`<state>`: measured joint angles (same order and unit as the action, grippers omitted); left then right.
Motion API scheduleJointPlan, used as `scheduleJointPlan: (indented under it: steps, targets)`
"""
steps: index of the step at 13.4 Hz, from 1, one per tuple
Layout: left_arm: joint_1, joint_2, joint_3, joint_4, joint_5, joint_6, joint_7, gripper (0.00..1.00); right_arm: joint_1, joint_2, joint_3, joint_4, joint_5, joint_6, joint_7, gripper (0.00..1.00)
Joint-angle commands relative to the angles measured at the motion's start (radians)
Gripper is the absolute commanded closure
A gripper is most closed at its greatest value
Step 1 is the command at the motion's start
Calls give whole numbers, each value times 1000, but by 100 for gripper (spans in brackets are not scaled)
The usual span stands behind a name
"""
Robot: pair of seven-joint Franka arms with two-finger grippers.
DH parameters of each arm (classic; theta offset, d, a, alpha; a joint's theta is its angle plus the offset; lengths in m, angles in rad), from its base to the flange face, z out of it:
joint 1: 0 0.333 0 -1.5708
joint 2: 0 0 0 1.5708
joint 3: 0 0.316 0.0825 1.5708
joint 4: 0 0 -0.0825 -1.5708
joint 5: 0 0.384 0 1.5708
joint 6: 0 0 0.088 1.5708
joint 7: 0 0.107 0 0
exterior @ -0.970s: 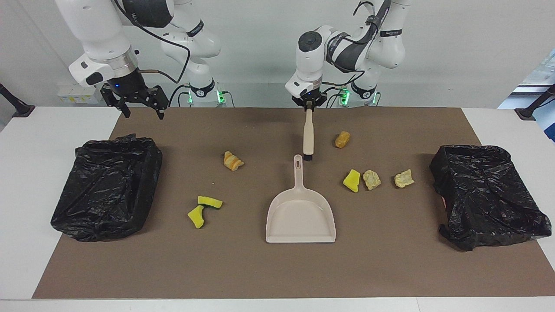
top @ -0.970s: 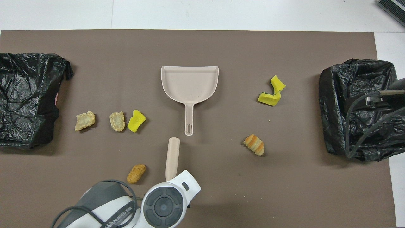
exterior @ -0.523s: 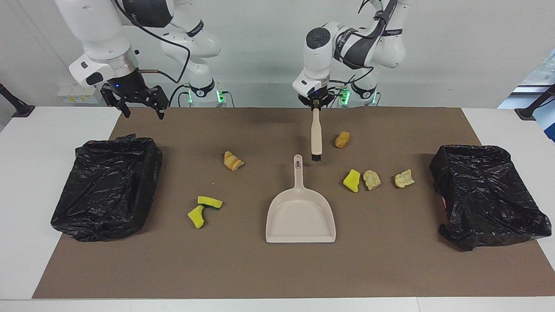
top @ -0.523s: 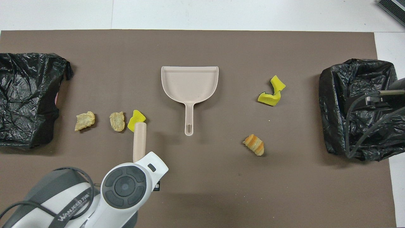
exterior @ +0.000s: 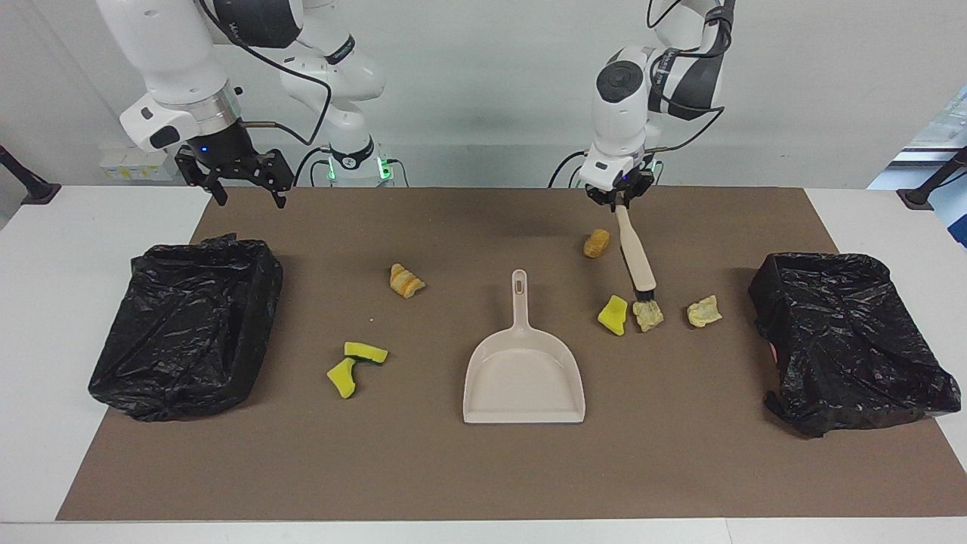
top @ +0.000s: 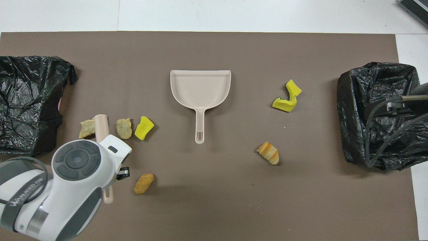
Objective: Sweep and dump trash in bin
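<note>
Yellow and tan trash (exterior: 648, 314) looks light and soft; left gripper (exterior: 619, 198) clamps the brush (exterior: 636, 257) handle, right gripper (exterior: 240, 183) waits wide open.

Bright, even room light from overhead, cool and white, with hardly a dark corner. Shadows are soft and short: a faint blur under the dustpan (exterior: 523, 374) and beside each scrap on the brown mat (exterior: 423, 468). The black bin liners (exterior: 185, 325) catch small white glints along their creases. At the edge toward the left arm's end a window spills bluish daylight. Both views are sharp, with no motion smear. In the overhead view the left arm (top: 72, 182) sits close to the lens and looms large, slightly soft
</note>
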<state>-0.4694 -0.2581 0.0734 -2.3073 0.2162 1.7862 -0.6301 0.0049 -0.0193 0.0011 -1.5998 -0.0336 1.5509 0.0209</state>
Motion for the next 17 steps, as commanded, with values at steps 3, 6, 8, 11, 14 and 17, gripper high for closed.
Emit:
scheduleJointPlan:
  steps: [3,6,8,11,14,17]
  targets:
    - [170,13,-12,-6,29,38,72,100,87,-33,37,-140,24,121,-136,0]
    - [231,28,-14,-32,60,61,78,100,193,63,37,-135,37,210,23,0]
    - [274,46,-14,-64,68,103,78,100,262,136,37,-131,40,291,120,0]
    - [305,40,-14,-124,68,145,89,100,358,212,37,-98,41,366,273,0]
    - [288,43,-17,-124,66,159,108,100,447,280,39,-72,46,425,378,0]
    - [252,42,-18,-123,57,160,209,100,510,321,37,-69,47,495,416,5]
